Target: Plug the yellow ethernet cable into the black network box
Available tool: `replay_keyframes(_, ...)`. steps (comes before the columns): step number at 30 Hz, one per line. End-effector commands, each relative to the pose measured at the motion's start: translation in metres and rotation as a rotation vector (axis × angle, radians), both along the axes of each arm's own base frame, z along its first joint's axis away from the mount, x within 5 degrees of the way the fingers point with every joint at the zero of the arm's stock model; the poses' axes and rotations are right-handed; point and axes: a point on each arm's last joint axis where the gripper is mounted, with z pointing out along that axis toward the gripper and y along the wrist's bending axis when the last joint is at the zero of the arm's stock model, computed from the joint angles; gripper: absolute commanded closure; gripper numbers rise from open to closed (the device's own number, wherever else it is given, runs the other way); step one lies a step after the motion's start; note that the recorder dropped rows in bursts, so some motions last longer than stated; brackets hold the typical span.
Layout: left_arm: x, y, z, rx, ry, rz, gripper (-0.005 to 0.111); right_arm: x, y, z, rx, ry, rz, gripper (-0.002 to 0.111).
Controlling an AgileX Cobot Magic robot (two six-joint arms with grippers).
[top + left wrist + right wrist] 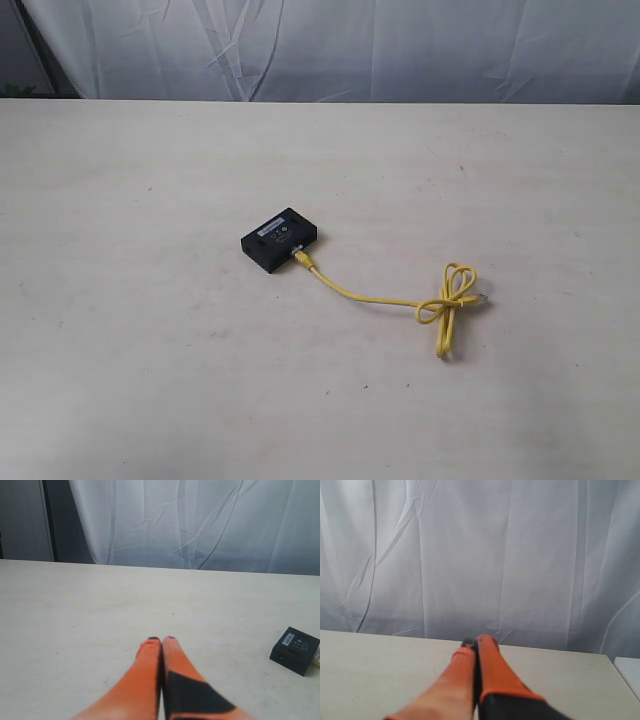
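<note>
The black network box (279, 241) lies near the middle of the table, a pale label strip on its top face. One plug of the yellow ethernet cable (372, 298) sits in the box's near side. The cord runs right to a knotted loop (453, 294), and its other clear plug lies loose on the table. The left wrist view shows the box (294, 650) far off to one side of my left gripper (161, 639), whose orange fingers are pressed together, empty. My right gripper (477, 641) is also shut and empty, pointing at the curtain. Neither gripper appears in the exterior view.
A white wrinkled curtain (330, 50) hangs behind the table's far edge (320, 102). The pale tabletop (150, 330) stretches wide around the box and cable. A white object (629, 672) shows at the margin of the right wrist view.
</note>
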Motion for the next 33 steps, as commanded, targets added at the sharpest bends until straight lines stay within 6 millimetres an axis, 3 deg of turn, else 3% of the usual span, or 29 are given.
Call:
replay_keyframes(1, 0.000, 0.000, -0.001, 0.005, 0.000, 0.000, 0.107, -0.001, 0.000, -0.001, 0.003, -0.003, -0.004, 0.108)
replay_keyframes(24, 0.000, 0.001, -0.001, 0.051, -0.003, 0.004, 0.107, -0.009, -0.001, -0.003, 0.043, -0.027, -0.010, 0.108)
replay_keyframes(30, 0.000, 0.001, -0.001, 0.051, -0.003, 0.004, 0.107, -0.019, -0.002, -0.029, 0.165, -0.009, -0.029, 0.108)
replay_keyframes(33, 0.000, 0.001, -0.001, 0.051, -0.003, 0.004, 0.107, -0.022, -0.002, -0.045, 0.133, 0.003, -0.028, 0.108)
